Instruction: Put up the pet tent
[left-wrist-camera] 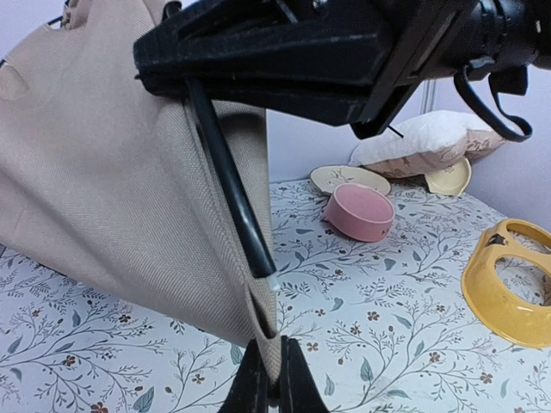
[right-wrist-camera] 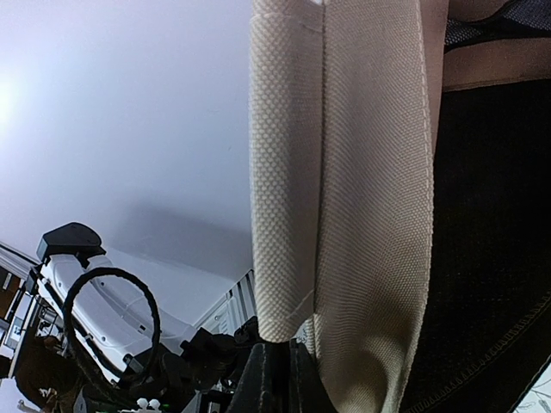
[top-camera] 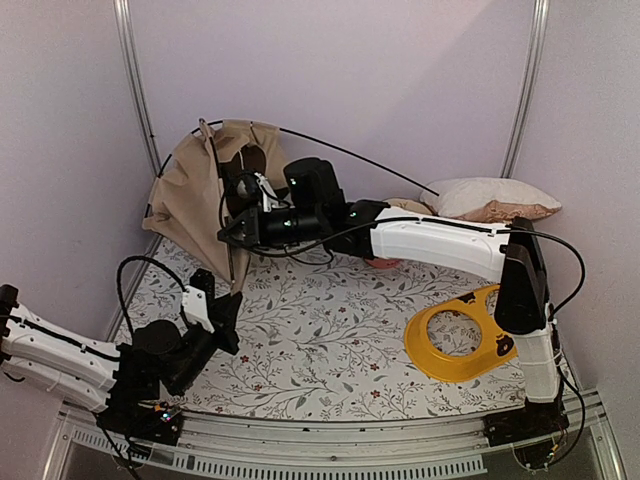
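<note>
The pet tent (top-camera: 195, 190) is a tan fabric heap at the back left, with a thin black pole (top-camera: 340, 152) arching out of it to the right. My left gripper (left-wrist-camera: 274, 387) is shut on the tent's lower corner (left-wrist-camera: 269, 331), well above the floral cloth. A second black pole (left-wrist-camera: 228, 172) slants down to that corner, its pale tip (left-wrist-camera: 272, 281) at the mouth of the corner pocket. My right gripper (top-camera: 226, 236) reaches in from the right and is shut on this pole higher up. In the right wrist view its fingers (right-wrist-camera: 269, 379) close just below a tan sleeve (right-wrist-camera: 284, 172).
A pink bowl (left-wrist-camera: 360, 211) and two beige dishes (left-wrist-camera: 349, 178) lie behind the corner. A patterned pillow (top-camera: 490, 198) rests at the back right. A yellow ring-shaped piece (top-camera: 460, 335) lies on the floral cloth (top-camera: 320, 340) at the right. Walls enclose three sides.
</note>
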Motion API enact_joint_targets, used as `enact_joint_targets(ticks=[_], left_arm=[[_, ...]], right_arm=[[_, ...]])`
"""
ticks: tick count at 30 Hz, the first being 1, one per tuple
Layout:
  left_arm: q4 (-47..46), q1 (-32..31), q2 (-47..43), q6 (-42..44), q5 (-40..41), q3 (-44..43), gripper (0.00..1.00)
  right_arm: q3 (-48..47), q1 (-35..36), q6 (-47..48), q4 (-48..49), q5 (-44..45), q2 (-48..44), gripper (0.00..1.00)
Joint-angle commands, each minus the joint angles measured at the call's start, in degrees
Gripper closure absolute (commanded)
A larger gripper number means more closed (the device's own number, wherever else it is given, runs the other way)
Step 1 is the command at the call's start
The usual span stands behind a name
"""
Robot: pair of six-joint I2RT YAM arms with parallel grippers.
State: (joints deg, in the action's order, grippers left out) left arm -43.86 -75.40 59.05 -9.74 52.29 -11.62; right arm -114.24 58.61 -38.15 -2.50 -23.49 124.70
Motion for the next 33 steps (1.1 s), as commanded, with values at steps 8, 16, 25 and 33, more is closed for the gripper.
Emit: enact_joint_targets(ticks=[8, 16, 25, 33], left_arm=[[4.8, -4.9, -0.9, 0.1, -10.7, -0.3, 1.0], [6.7, -4.9, -2.7, 0.8, -11.7, -1.5, 1.0], [4.3, -4.6, -3.3, 0.7, -10.7, -0.7, 1.0], [4.9, -4.0, -5.2, 0.7, -11.4, -0.8, 1.0]], right_arm=[[0.0, -3.7, -0.7, 11.8, 11.8, 0.3, 1.0], [0.0, -3.7, -0.6, 12.1, 11.9, 0.6, 1.0], [0.9, -3.4, -0.7, 12.2, 11.7, 0.5, 1.0], [1.1, -2.8, -0.7, 12.2, 11.7, 0.6, 1.0]])
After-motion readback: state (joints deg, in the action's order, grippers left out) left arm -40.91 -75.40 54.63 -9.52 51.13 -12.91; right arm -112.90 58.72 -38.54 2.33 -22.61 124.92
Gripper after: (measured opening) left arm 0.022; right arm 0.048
